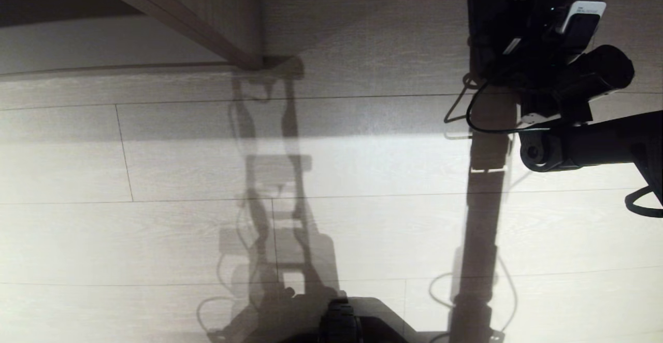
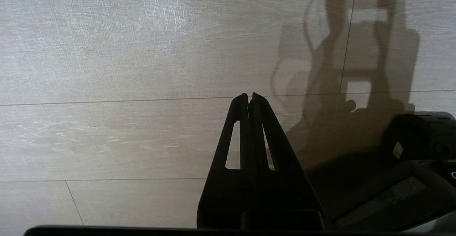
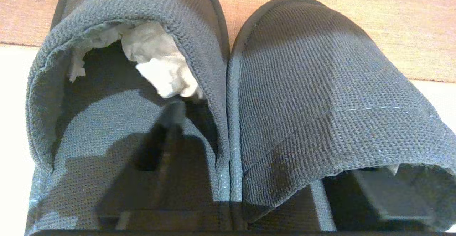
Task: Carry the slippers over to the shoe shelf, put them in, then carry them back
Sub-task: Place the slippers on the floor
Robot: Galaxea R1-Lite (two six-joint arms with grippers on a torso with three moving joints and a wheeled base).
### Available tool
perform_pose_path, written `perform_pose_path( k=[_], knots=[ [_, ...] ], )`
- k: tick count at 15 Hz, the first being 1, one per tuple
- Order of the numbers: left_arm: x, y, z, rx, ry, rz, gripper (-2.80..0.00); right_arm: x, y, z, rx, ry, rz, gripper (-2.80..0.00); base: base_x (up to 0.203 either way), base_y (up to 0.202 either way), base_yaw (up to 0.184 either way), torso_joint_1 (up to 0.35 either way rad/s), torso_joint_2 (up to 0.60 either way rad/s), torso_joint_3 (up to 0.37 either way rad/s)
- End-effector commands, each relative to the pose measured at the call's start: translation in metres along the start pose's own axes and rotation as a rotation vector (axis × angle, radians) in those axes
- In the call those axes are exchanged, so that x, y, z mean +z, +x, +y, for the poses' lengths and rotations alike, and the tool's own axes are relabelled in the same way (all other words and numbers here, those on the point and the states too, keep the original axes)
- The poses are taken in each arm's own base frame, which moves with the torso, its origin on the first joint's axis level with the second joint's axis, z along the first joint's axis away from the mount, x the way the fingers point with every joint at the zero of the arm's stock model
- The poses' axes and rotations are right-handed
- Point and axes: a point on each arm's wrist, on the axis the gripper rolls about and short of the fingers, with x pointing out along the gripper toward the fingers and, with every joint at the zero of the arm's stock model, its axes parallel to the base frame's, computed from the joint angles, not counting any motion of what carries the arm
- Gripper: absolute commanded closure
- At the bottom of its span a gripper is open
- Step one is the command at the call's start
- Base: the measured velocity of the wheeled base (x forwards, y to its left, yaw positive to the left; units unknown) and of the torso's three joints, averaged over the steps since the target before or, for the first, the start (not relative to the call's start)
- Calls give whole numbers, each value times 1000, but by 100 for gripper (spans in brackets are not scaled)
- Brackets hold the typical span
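Observation:
The two dark charcoal slippers lie side by side, toes pointing away, in the right wrist view: one slipper [image 3: 117,129] with white paper stuffing in its toe, the other slipper [image 3: 320,97] touching it. They rest on the pale floor planks, with their toes at a brown wood strip [image 3: 374,22]. My right gripper [image 3: 270,154] is open. One finger [image 3: 167,136] sits inside the stuffed slipper and the other finger [image 3: 374,193] lies under the second slipper's upper, with their adjoining walls between. My left gripper [image 2: 249,96] hangs shut and empty above the floor.
In the head view my right arm [image 1: 570,141] reaches forward at the upper right and hides the slippers. A taupe wood-grain panel [image 1: 207,16] stands at the upper left. Pale plank flooring [image 1: 362,218] fills the rest, with my base [image 1: 342,322] at the bottom edge.

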Motion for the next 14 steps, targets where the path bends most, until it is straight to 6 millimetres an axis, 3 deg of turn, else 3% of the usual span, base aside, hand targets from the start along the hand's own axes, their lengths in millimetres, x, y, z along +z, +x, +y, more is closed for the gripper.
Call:
perform_pose_path(
  k=[1,7,14],
  knots=[
    [0,0,0,1,0,-1,0,7,1,-1,-6,3,-15,-280,0,0,0,0,0,0],
    [0,0,0,1,0,0,0,23,-8,-7,7,4,51,-280,0,0,0,0,0,0],
    [0,0,0,1,0,0,0,71,-31,-21,54,-23,201,-280,0,0,0,0,0,0]
  ],
)
